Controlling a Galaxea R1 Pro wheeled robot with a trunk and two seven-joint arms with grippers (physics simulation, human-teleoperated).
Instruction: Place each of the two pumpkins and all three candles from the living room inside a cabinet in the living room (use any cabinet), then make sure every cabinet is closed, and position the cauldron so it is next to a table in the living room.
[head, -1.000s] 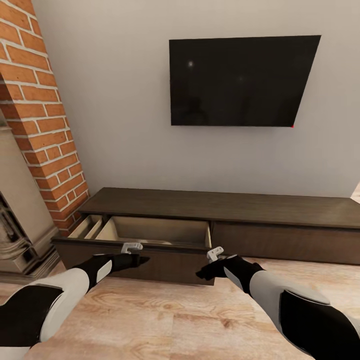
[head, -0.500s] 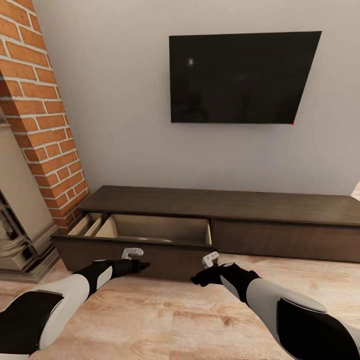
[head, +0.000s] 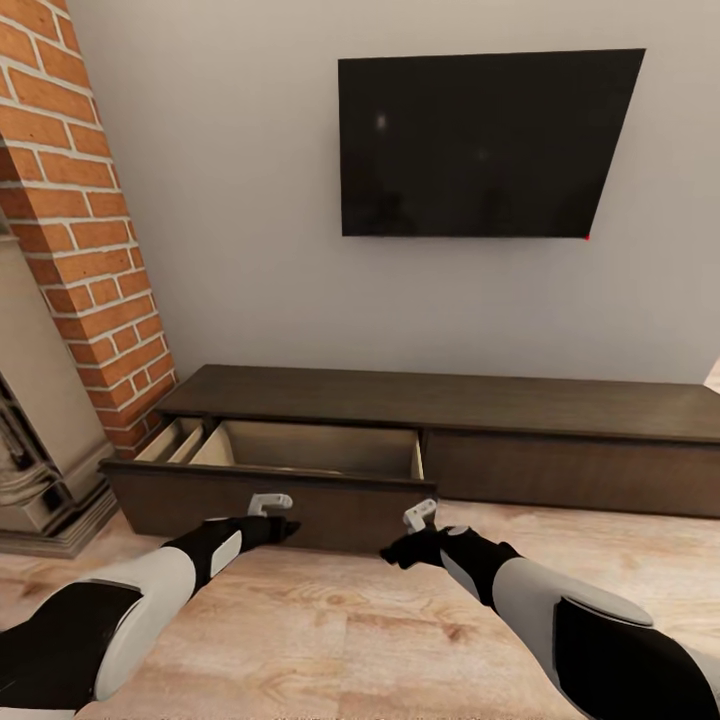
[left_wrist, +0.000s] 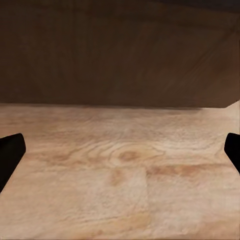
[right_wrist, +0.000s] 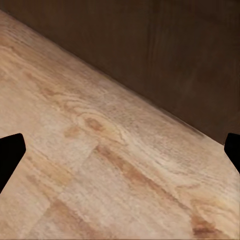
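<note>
Both arms have drawn back from the drawer front since a second ago, and the whole head view has shifted a little, so the camera moved as well. The cabinet (head: 450, 410) stands against the wall beneath the TV (head: 485, 145), with the brick column (head: 85, 230) at its left end. Its left drawer (head: 300, 470) is pulled out, exposing a pale wood interior; no pumpkin or candle is visible on the part of the floor that can be seen, though the drawer front hides the near part.

Judgement: the drawer stands open to receive the pumpkins and candles, and the arms sit low before it because the step in hand concerns that front, either opening just finished or a push to close it.

Arm pose: both forearms reach forward and downward, angled in toward each other, wrists close to the wood floor (head: 340, 640). The left pincer (head: 283, 527) is just short of the drawer front near its middle. The right pincer (head: 400, 552) sits near the drawer's right corner, also apart from it.

Pincer state: in both wrist views the black fingertips (left_wrist: 11, 152) (right_wrist: 10, 150) stand at opposite edges with only floor and dark wood between them. Both pincers are spread wide and carry nothing.
</note>
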